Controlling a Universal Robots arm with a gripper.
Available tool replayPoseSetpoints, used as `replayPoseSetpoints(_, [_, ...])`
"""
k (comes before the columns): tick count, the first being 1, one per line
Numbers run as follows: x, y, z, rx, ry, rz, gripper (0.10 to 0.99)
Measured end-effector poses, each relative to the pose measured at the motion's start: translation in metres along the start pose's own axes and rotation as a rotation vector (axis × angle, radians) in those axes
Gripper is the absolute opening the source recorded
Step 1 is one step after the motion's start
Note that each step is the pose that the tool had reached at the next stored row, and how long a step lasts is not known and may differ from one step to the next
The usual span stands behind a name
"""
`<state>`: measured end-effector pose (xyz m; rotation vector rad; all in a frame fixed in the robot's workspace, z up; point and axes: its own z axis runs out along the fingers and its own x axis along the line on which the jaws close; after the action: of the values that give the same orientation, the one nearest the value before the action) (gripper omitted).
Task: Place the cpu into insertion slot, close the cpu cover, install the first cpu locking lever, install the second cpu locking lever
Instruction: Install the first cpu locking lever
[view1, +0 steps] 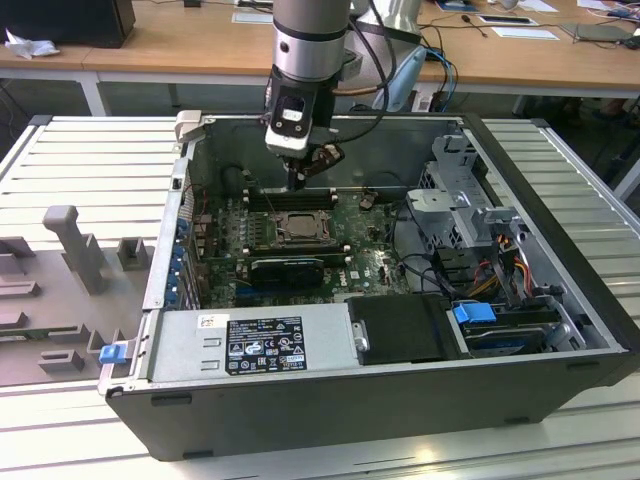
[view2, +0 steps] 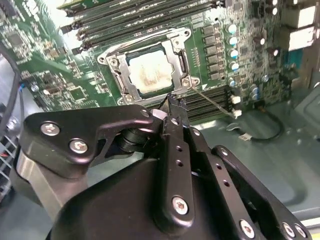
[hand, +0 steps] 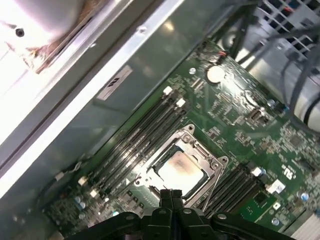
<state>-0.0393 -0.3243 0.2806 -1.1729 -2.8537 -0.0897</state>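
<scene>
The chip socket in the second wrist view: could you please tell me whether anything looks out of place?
Yes. A thin metal lever sticks out slantwise from one corner of the cover, not tucked along its edge. The chip also carries a patchy, brownish smear on its silvery top.

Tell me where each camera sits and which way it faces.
Exterior view: off the arm, above the open computer case, looking down inside; shows the arm and end effector.
First wrist view: on the wrist, looking past the shut end effector at the cpu.
Second wrist view: on the wrist, facing the cpu over the end effector's linkage.
Both wrist views share the cpu.
</scene>
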Motion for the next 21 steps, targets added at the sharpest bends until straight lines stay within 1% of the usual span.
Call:
replayPoseSetpoints(4, [0.0000,0.0000,0.0001,0.006,0.0027,-0.084,0.106])
replayPoseSetpoints(6, [0.0000,0.0000,0.0002,0.011,0.0050,-0.152,0.106])
replayPoseSetpoints(8, [0.0000,0.0000,0.0003,0.014,0.0065,-0.198,0.106])
replayPoseSetpoints(10, [0.0000,0.0000,0.0003,0.019,0.0087,-0.265,0.106])
replayPoseSetpoints(17, [0.0000,0.0000,0.0004,0.029,0.0131,-0.399,0.106])
replayPoseSetpoints(19, [0.0000,0.0000,0.0004,0.034,0.0152,-0.463,0.106])
replayPoseSetpoints(20, [0.0000,0.0000,0.0005,0.037,0.0167,-0.509,0.106])
replayPoseSetpoints(21, [0.0000,0.0000,0.0005,0.039,0.0174,-0.529,0.106])
